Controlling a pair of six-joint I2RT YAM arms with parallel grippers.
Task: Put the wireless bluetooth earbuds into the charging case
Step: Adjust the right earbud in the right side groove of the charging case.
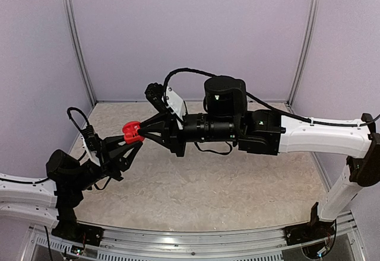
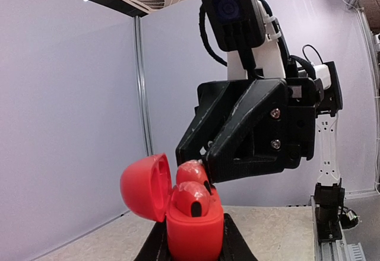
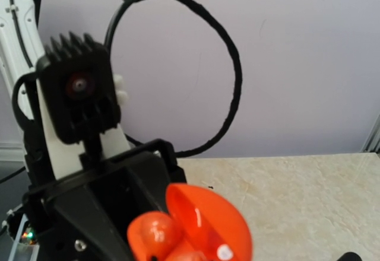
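Left gripper [image 2: 193, 246]: clamped on open red charging case [image 2: 195, 228]. Right gripper [image 2: 193, 165]: pinching red earbud [image 2: 189, 173] at case mouth; second earbud [image 2: 191, 199] seated.

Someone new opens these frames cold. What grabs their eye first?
The bright red charging case, lid flipped open, held up off the table in the left claw, middle-left in the overhead view. Next, the black right claw reaching across, its tips at a red earbud just above the case's mouth, with a second earbud sitting in the case.
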